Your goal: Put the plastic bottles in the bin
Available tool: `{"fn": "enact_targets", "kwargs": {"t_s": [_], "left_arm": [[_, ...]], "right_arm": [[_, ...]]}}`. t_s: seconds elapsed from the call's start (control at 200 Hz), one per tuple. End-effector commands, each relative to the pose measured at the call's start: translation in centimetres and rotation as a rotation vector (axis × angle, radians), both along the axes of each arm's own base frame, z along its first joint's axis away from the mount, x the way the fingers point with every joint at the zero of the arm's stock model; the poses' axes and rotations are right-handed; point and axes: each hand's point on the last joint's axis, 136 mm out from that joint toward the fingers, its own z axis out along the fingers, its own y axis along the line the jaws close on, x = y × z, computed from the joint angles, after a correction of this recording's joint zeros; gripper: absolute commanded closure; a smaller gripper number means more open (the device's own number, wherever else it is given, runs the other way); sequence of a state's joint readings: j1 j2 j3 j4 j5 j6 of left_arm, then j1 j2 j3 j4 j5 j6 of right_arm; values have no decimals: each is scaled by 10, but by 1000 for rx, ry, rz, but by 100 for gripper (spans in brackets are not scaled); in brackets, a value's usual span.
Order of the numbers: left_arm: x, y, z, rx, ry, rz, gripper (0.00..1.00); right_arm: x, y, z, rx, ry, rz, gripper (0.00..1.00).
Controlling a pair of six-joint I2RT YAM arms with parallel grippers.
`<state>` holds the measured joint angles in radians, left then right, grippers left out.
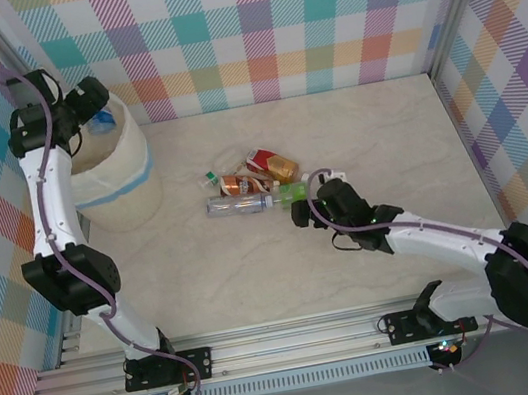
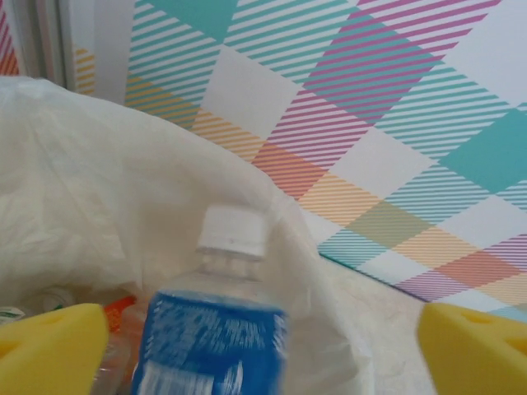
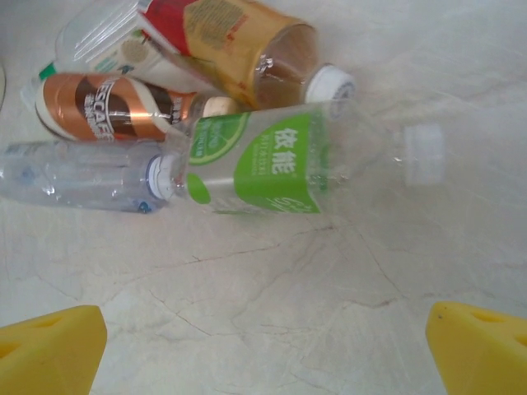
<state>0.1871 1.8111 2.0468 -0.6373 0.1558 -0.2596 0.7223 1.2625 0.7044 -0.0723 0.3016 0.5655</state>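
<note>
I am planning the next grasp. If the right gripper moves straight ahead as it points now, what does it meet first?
Most likely the green-labelled bottle, lying on its side directly ahead of the open right gripper; depth is unclear.

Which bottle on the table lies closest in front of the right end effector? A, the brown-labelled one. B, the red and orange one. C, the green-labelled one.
C: in the right wrist view the green-labelled bottle lies nearest ahead of the open right end effector, with the brown-labelled bottle farther back.
</note>
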Motion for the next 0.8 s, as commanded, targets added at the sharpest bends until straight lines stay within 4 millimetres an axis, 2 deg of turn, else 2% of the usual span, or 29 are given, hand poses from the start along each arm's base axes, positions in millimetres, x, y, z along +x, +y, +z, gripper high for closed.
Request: {"fn": "enact_targets", "kwargs": {"t_s": [0.0,0.165,0.24,0.33,0.48,0.635,0.795], "left_arm": [[-10,-20,16,36,-9,-42,0],[-15,-36,29,17,-41,-94,0],[-20,-48,40,0,-68,-133,0],[-26,-63,54,-37,-108,-181,0],[-36,-71,73,-137,-170,-182,0],[-51,-96,72,-246,-203,-251,0],[-72,-136,55,-285,-165,-353,0]], "right_arm": [[13,23,23,-82,-61,230,0],[28,33,19,-177,-56,467,0],[27,39,14,-213,-35,607,0],[32,34,5,-312,-54,722,0],[38,20,-1,-312,-32,828,0],[33,3,-12,-325,11,957,0],[42,-19,-28,-413,50,1027,0]]}}
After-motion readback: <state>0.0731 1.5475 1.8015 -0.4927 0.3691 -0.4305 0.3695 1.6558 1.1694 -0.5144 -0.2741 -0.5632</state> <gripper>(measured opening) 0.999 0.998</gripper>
